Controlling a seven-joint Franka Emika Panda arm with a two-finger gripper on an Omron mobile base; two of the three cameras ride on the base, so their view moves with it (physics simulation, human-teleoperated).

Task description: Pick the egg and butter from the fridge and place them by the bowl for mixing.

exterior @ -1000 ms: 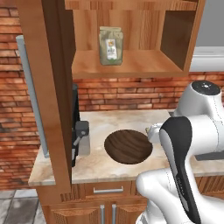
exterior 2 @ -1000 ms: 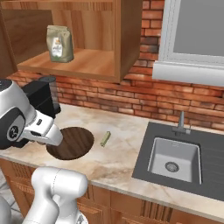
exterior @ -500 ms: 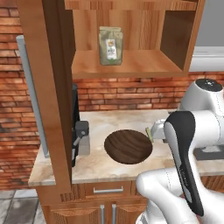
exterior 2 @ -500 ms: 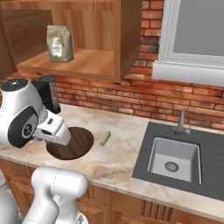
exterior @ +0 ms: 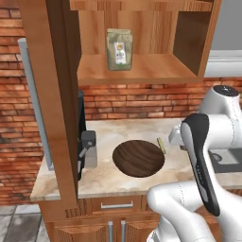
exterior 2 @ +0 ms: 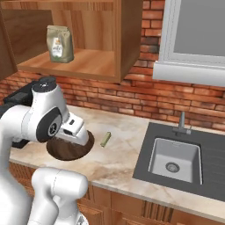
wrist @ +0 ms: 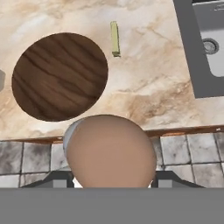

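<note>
Bowl (exterior: 139, 158) on the counter (exterior 2: 127, 162), butter (exterior 2: 105, 139) just beside it toward the sink (exterior 2: 175, 160); coffee machine (exterior: 85, 146) at the bowl's other side; bag (exterior: 119, 49) on the shelf (exterior: 137, 73) above

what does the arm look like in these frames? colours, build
Glossy white arm of rounded, bulbous link shells. A dark strip runs down one link, and a round grey joint cap sits on another. No cables visible.
</note>
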